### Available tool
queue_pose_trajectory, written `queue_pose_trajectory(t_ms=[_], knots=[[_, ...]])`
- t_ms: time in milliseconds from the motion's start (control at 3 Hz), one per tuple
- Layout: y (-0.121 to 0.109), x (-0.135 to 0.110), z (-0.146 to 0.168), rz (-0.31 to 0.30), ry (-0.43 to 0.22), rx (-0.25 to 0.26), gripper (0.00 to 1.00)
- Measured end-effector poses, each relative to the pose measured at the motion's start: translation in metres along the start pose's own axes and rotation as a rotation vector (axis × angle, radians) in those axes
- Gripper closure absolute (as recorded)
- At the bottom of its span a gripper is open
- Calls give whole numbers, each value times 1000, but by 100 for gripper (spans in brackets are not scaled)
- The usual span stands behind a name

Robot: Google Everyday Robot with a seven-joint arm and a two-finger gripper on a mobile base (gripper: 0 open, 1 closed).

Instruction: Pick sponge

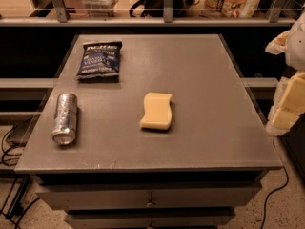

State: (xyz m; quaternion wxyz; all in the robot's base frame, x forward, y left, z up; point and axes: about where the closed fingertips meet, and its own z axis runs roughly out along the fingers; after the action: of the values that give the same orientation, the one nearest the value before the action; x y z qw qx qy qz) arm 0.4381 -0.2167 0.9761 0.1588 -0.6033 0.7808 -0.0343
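The sponge [157,110] is a pale yellow block with wavy sides, lying flat near the middle of the grey table top [209,85]. My gripper [289,104] is at the far right edge of the view, off the table's right side, with cream-yellow blocky fingers [291,101] pointing down. It is well to the right of the sponge and does not touch it. It holds nothing that I can see.
A silver can [65,118] lies on its side near the table's left edge. A dark blue chip bag [100,59] lies at the back left. A railing and shelves run behind the table. Drawers sit below the front edge.
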Motion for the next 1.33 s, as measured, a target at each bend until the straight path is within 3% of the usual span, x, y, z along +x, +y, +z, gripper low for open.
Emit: queue_pose_trajectory(t_ms=[667,1000,1333], knots=[[-1,0,0,-21,-24,-6,0],[-4,-7,2,-85,-124,-30,0],[-4,-31,14,-171,-292,-58,0]])
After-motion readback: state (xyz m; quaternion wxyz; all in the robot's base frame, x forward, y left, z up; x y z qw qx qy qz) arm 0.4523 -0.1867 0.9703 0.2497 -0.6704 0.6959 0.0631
